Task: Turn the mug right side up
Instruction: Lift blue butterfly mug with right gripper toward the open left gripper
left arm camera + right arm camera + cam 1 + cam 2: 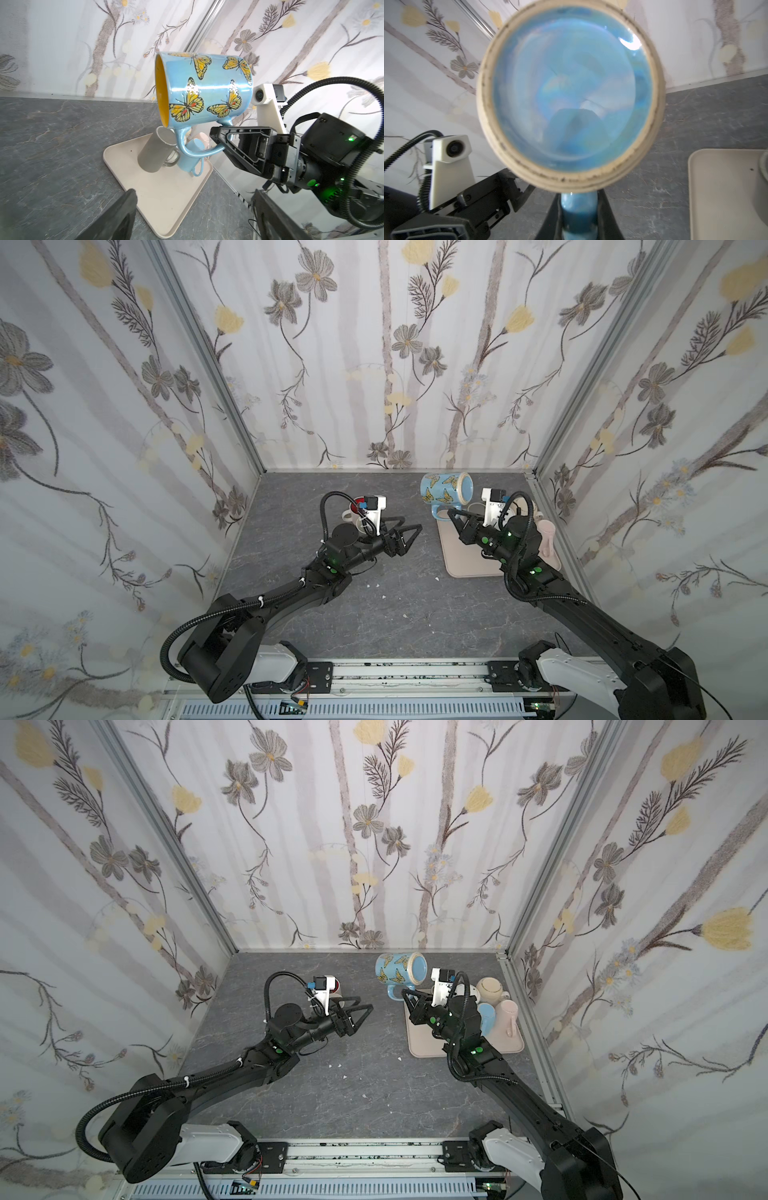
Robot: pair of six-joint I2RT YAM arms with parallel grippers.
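The right gripper (452, 515) pinches the handle (199, 152) of the butterfly mug (446, 488), held aloft on its side by the tray (465, 568) — long axis level, mouth facing the nearby left gripper (412, 538), its fingers (116, 218) spread and empty.

Left arm (286, 597) and right arm (602, 622): matte black housings, rounded joint casings. Base sections (274, 664) white. Black corrugated conduit (342, 79) loops off each arm; white ties (260, 602) fasten it on the left. Green indicator lights (311, 182) lit at the joints. White angular camera mount (450, 166) on each wrist. The gripper fingers (245, 131) are black open triangular frames, fixed with dark screws (259, 154).
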